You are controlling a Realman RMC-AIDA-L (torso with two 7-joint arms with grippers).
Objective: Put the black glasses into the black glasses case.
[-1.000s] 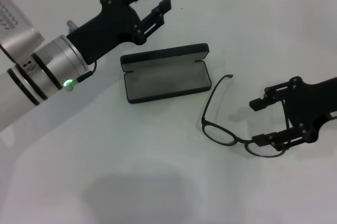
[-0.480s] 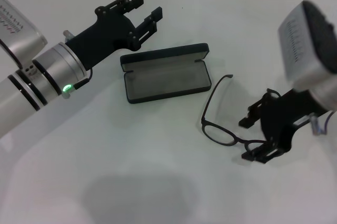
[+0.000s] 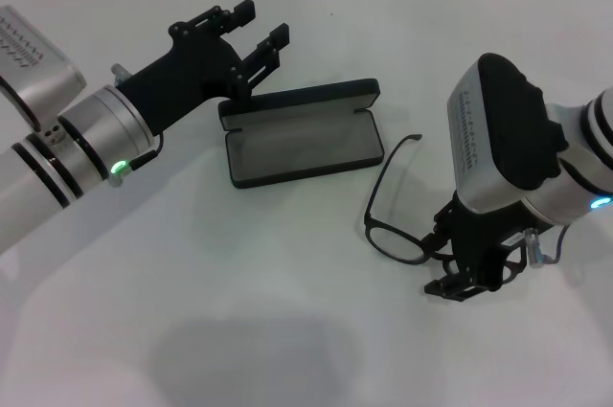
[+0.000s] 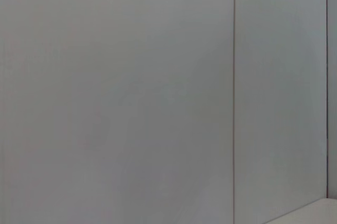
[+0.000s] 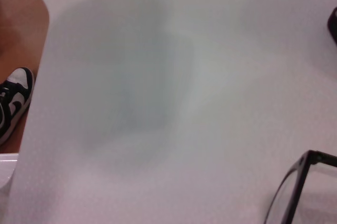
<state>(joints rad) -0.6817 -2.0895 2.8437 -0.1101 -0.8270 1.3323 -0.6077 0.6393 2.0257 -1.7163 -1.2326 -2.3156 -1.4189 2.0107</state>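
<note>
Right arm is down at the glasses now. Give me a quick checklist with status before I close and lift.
1. Case lid open, lining showing: ok.
2. Glasses on the table, beside the case, not in it: ok.
3. Right gripper down at the frame's bridge: ok.
4. Frame actually between its fingers: cannot tell, the wrist hides it.
5. Left gripper open, raised behind the case's left end, clear of the path: ok.

Matt black glasses case [image 3: 299, 132], soft grey lining
</note>
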